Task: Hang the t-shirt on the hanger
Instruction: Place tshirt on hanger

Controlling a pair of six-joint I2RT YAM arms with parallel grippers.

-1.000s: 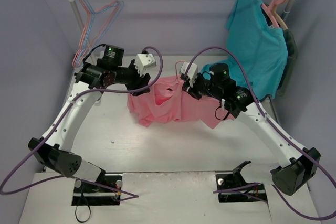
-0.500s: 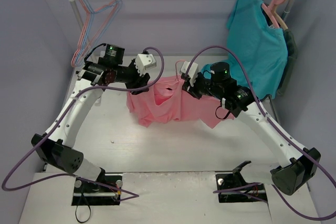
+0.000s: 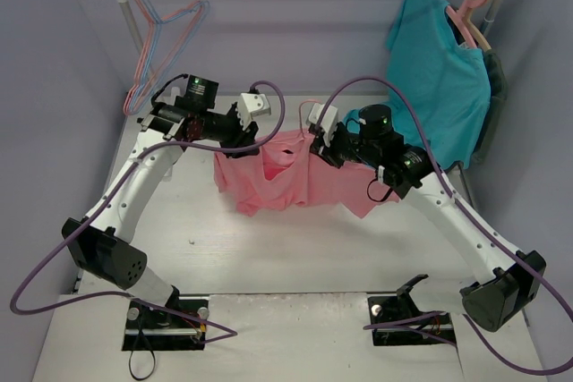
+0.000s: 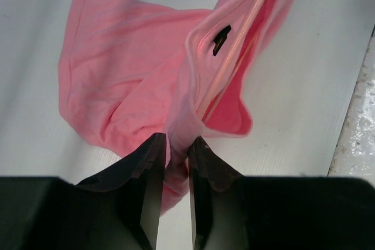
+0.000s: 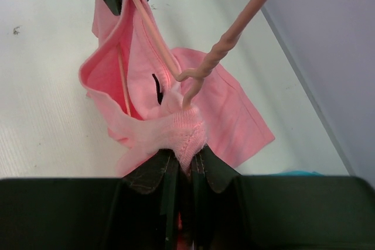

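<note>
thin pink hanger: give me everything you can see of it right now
The hanger is thin pink wire with a twisted neck and a hook rising clear of the cloth. Its arms pass into the neck opening of the t-shirt. One arm runs along the collar toward the left gripper, shut on the cloth there; the right gripper is shut on bunched collar just below the twist. Whether either also pinches wire cannot be told.

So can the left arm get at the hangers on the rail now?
Probably not: the left hand is shut on the t-shirt, which the right hand also grips; it must let go first.
</note>
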